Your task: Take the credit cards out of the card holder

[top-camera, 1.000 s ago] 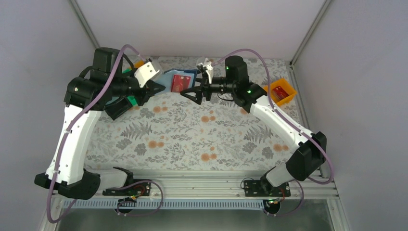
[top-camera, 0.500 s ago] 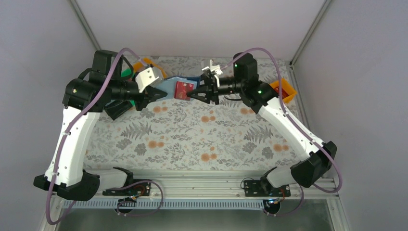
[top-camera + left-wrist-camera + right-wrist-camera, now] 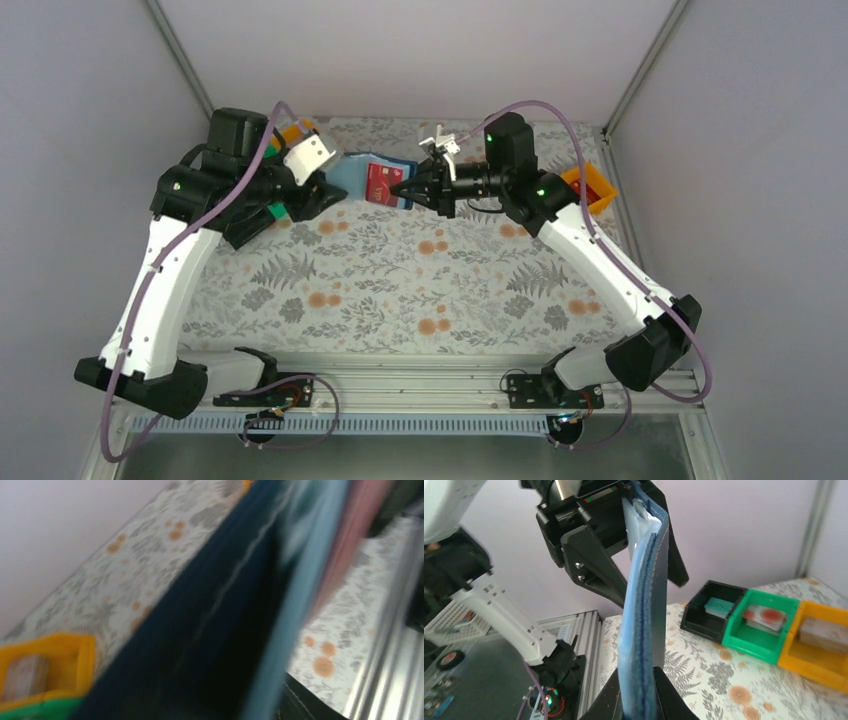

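Note:
The card holder (image 3: pixel 352 170) hangs open above the back of the table, its light blue inside facing up. A red credit card (image 3: pixel 381 183) shows in its pocket. My right gripper (image 3: pixel 408 187) is shut on the holder's right edge. In the right wrist view that gripper (image 3: pixel 639 702) pinches the blue-stitched holder (image 3: pixel 644 605) edge-on. My left gripper (image 3: pixel 330 192) stands open at the other end, its black fingers (image 3: pixel 594 570) spread to either side of the holder. The left wrist view is blurred, filled by the navy holder (image 3: pixel 200 630) with a pinkish card (image 3: pixel 345 545) edge.
Behind the left arm stand a black bin (image 3: pixel 711 612), a green bin (image 3: pixel 769 635) with a pale red-blotched card and a yellow bin (image 3: pixel 819 655). An orange bin (image 3: pixel 590 190) sits at the table's right edge. The aluminium rail (image 3: pixel 400 385) runs along the near edge.
My right gripper went from wide open to shut on the holder's right edge. My left gripper let go of the left end.

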Robot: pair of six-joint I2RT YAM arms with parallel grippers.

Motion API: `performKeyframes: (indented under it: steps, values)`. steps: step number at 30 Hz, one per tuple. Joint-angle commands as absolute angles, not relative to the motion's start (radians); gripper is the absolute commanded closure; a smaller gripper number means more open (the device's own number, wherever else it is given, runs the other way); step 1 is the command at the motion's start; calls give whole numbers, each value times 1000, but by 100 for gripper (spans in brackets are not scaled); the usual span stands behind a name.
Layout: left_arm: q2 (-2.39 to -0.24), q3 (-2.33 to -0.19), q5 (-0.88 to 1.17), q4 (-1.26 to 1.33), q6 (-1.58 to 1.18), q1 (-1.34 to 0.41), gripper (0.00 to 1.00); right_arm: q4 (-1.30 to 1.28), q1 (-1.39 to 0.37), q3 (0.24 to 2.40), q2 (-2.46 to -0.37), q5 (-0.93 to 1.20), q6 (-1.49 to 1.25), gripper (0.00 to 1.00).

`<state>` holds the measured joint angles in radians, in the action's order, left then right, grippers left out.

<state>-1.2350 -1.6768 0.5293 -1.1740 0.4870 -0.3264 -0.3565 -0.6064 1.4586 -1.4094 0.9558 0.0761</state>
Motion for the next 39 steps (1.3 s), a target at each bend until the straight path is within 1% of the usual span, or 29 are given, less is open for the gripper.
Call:
performKeyframes:
  steps: [1, 4, 5, 7, 9, 11, 12, 13, 15, 19, 21, 23, 27, 30, 35, 37, 39]
  values:
    - [-1266, -1657, 270, -1032, 384, -255, 43, -336, -588, 1443, -1403, 791, -50, 96]
    - [-1276, -1671, 256, -1001, 368, -172, 24, -372, -585, 1475, -1439, 625, -143, 96]
    - [-1275, -1677, 260, -996, 369, -150, 19, -410, -584, 1505, -1464, 509, -176, 96]
    - [-1269, -1696, 271, -991, 374, -126, 11, -526, -585, 1573, -1527, 350, -234, 96]
    - [-1259, -1720, 300, -994, 387, -121, 1, -584, -587, 1615, -1581, 287, -266, 96]
    - [-1255, -1744, 380, -1013, 411, -120, 0, -571, -593, 1615, -1594, 323, -262, 96]
    - [-1257, -1752, 456, -1032, 426, -121, 0, -550, -600, 1611, -1597, 361, -255, 96]
    - [-1261, -1752, 576, -1054, 446, -124, 2, -532, -610, 1609, -1597, 397, -244, 96]
    - [-1274, -1727, 709, -1070, 447, -155, 11, -488, -628, 1601, -1590, 481, -216, 96]
    - [-1329, -1675, 762, -1086, 437, -268, 34, -433, -646, 1581, -1569, 583, -183, 96]
    - [-1358, -1682, 811, -1105, 441, -277, 45, -414, -648, 1567, -1559, 648, -165, 96]
    - [-1372, -1694, 799, -1103, 442, -275, 56, -384, -650, 1543, -1538, 717, -146, 96]
    - [-1345, -1664, 769, -1080, 450, -274, 58, -339, -654, 1501, -1486, 813, -103, 96]
    - [-1303, -1631, 770, -1082, 481, -274, 64, -329, -658, 1477, -1456, 855, -74, 96]
    - [-1282, -1594, 848, -1078, 516, -275, 64, -299, -679, 1461, -1443, 919, -41, 96]
    - [-1278, -1586, 888, -1068, 535, -275, 67, -306, -692, 1471, -1451, 930, -25, 96]
    - [-1266, -1575, 935, -1053, 551, -275, 77, -311, -700, 1476, -1457, 938, -13, 96]
